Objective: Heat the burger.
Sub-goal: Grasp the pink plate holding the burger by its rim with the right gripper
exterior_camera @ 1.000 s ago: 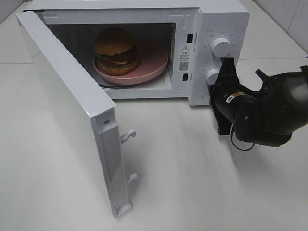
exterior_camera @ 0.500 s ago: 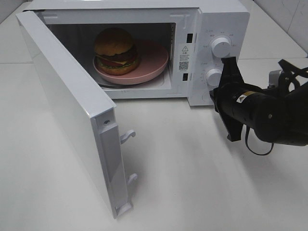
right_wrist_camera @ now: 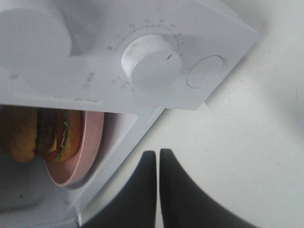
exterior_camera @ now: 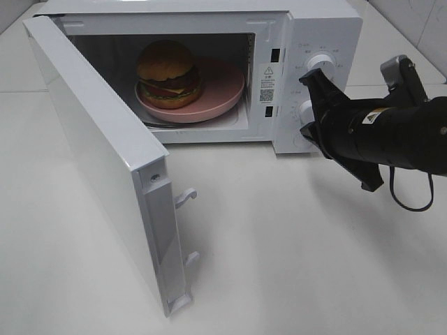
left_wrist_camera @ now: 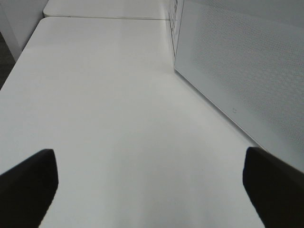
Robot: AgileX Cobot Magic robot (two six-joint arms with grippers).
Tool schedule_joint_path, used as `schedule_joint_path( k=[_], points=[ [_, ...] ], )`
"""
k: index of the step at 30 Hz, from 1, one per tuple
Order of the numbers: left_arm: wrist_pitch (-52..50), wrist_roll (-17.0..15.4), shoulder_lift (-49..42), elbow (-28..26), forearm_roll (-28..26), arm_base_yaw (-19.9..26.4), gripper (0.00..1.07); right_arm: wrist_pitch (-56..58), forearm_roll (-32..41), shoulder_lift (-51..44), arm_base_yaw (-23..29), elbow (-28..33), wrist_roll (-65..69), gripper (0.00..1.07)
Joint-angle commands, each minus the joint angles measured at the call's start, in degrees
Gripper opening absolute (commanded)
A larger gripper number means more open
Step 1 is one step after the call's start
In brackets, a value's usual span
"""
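Burger [exterior_camera: 167, 73] sits on the pink plate [exterior_camera: 227, 92] inside the microwave [exterior_camera: 328, 24], toward the plate's left side in the high view. Door [exterior_camera: 98, 153] is wide open, swung out to the left. Right gripper [exterior_camera: 309, 75] is clenched with fingers pressed together and nothing in them. It's in front of the control panel, close to the upper knob [exterior_camera: 324, 64]; can't tell if it's touching. Left gripper [left_wrist_camera: 149, 156] is released, jaws spread wide and empty, held back over the table [left_wrist_camera: 104, 95], out of the high view.
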Motion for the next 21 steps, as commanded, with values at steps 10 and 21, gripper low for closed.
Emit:
schedule_joint_path(
  k=[10,21],
  points=[
    [-0.6,0.1,-0.2,0.0,-0.5,0.1,0.98,21.3,-0.6,-9.2,0.2,-0.1,-29.5,0.0],
    [-0.6,0.1,-0.2,0.0,-0.5,0.1,0.98,33.1,-0.6,-15.6,0.2,-0.2,-51.1,0.02]
  ],
)
